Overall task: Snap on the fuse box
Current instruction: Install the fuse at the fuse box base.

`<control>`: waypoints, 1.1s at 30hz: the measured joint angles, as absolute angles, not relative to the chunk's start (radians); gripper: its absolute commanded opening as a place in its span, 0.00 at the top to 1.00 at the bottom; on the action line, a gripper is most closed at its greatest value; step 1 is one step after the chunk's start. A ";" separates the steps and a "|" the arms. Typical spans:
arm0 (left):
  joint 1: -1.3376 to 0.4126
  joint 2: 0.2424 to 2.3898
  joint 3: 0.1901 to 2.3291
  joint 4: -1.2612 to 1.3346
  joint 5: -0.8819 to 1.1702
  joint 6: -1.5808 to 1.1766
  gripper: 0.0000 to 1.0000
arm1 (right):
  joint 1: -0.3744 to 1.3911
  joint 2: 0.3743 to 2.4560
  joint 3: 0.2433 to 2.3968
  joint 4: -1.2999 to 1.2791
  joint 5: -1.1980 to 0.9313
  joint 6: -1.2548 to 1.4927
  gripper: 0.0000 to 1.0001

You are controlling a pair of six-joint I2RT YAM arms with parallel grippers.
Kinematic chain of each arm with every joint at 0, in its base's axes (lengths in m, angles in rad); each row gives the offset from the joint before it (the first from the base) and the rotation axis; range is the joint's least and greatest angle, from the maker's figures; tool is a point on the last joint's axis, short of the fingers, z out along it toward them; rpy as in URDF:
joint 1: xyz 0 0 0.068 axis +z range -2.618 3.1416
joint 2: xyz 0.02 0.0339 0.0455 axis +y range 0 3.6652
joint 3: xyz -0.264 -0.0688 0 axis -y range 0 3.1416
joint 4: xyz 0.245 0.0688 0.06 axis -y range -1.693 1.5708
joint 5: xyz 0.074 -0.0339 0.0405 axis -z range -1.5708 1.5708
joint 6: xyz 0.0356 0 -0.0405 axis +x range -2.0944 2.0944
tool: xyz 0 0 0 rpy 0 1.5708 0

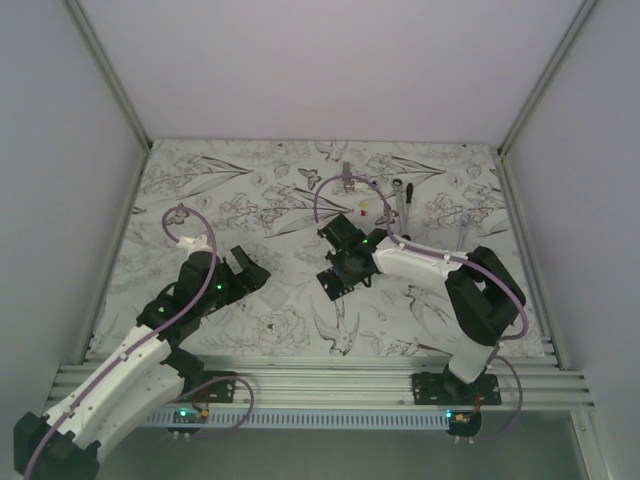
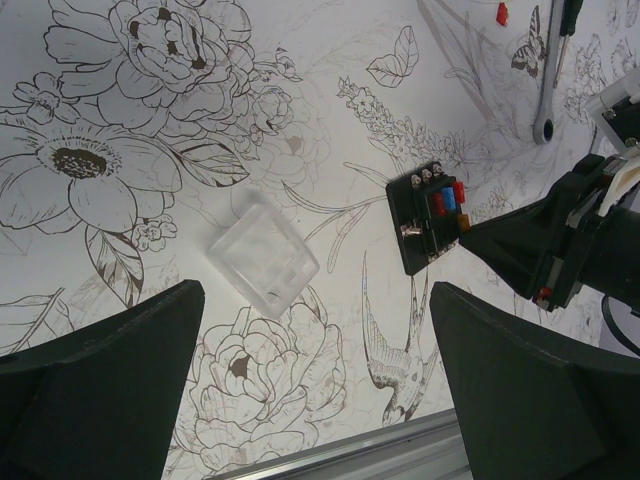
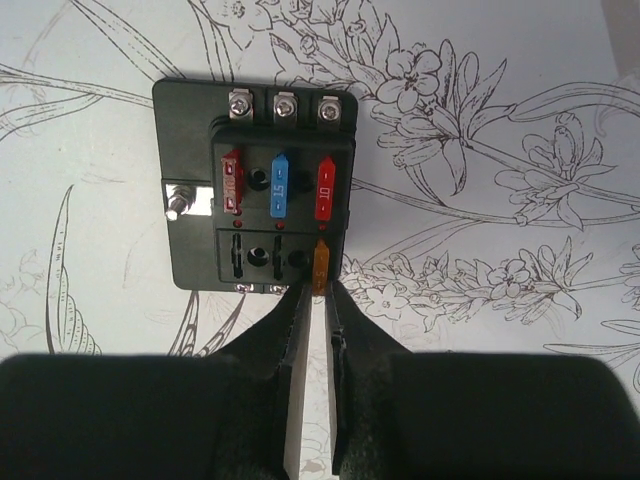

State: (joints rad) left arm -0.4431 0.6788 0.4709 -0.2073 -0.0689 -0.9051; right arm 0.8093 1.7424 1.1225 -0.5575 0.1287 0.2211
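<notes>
Right wrist view: fuse box (image 3: 255, 185) straight ahead of the narrow right hand (image 3: 318, 300)

The fuse box is seen lying flat on the flowered counter (image 3: 520, 90), in the upper middle of the frame, with its row of screws along the far edge. It is nearly square, so no clear long axis can be given. The fuses in it run up and down the frame, in the same line as the fingers.

The right hand is set narrow, and only a thin slit is left between its tips. The tips stand at the lower right corner of the box, on both sides of the near end of an orange fuse (image 3: 321, 265). Whether this fuse is really pinched cannot be told.

In the left wrist view the left hand (image 2: 315, 300) is held wide and holds nothing. A clear cover (image 2: 263, 255) lies just in front of it in the middle of the frame, and the box is seen further to the right. The right arm is judged clearly the nearer one to the box.
</notes>
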 measured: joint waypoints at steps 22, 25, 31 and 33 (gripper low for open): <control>-0.443 0.679 0.471 -0.207 -0.068 -0.905 0.00 | 0.813 1.808 1.198 -0.567 0.137 0.194 0.76; -0.443 0.682 0.471 -0.207 -0.069 -0.905 0.00 | 0.817 1.797 1.197 -0.587 0.139 0.194 0.66; -0.443 0.699 0.471 -0.207 -0.069 -0.904 0.00 | 0.805 1.714 1.230 -0.590 0.148 0.182 0.56; -0.443 0.704 0.471 -0.208 -0.069 -0.904 0.00 | 0.782 1.714 1.267 -0.579 0.149 0.171 0.56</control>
